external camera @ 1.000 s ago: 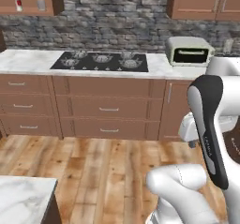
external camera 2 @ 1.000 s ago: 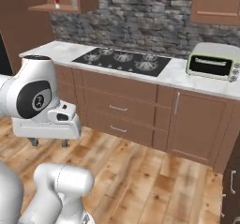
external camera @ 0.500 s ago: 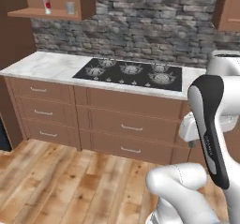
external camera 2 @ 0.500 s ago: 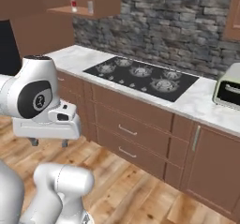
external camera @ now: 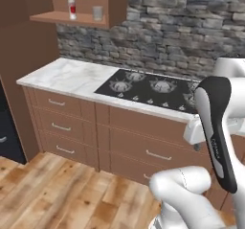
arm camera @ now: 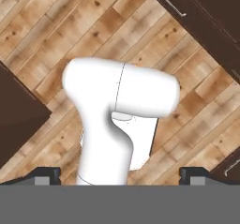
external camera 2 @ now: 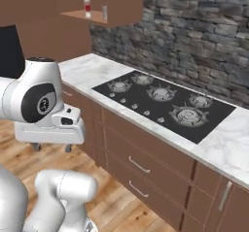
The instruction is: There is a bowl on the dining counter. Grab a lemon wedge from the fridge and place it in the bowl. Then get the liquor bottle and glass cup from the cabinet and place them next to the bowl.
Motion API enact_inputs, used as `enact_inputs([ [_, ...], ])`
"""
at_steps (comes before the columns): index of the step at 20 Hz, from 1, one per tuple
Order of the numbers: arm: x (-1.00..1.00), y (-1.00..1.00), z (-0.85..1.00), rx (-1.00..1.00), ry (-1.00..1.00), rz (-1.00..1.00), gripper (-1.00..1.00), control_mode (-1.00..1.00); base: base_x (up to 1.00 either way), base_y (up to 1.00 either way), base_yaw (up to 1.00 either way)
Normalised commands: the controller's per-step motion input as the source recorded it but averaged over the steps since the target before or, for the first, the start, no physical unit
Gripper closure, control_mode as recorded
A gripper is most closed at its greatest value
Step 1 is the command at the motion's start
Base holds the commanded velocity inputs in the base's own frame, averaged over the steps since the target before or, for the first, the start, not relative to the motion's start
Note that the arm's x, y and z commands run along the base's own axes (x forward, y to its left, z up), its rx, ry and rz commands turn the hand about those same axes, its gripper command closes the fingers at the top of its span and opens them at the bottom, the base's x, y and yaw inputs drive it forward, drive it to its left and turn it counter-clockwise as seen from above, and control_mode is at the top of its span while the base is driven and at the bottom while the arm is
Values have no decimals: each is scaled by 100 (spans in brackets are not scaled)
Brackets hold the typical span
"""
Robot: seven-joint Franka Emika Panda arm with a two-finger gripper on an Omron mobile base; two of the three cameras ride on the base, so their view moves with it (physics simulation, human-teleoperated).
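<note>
Liquor bottle (external camera: 71, 5) and glass cup (external camera: 97, 13) are the task items on record, both standing on the open shelf of the cabinet (external camera: 86, 3), at the far upper left of the left base view.

Nearest the cameras: the gripper (arm camera: 120, 176) points down at the wood-plank floor (external camera: 57, 194). Its two dark fingertips (arm camera: 47, 175) sit at opposite sides of the hand view, spread wide, with nothing between them.

Middle distance: a run of brown drawer units (external camera: 72, 127) with grey bar handles stands on the floor. A white grey-veined marble counter (external camera: 72, 77) tops them, and a black stove (external camera: 153, 89) with several burners is set flush into it. A dark appliance edge shows at the far left, beside the drawers; too little is visible to identify it.

Far: a grey stone backsplash (external camera: 167, 27) rises behind the counter. The cabinet hangs on the wall above the counter's left part. The bottle, red cap and red label, stands upright toward the left of the shelf. The cup stands upright just to its right, near but apart. In the right base view the same pair (external camera 2: 87, 4) appears at upper left.
</note>
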Motion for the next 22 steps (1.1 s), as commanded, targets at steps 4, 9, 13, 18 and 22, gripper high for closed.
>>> enact_inputs([
  [4,0,0,0,0,0,0,-100,100,100,53,0],
  [9,0,0,0,0,0,0,-100,100,90,59,-5],
  [13,0,0,0,0,0,0,-100,100,65,50,-20],
  [18,0,0,0,0,0,0,-100,100,70,40,-28],
  [22,0,0,0,0,0,0,-100,100,92,41,-32],
])
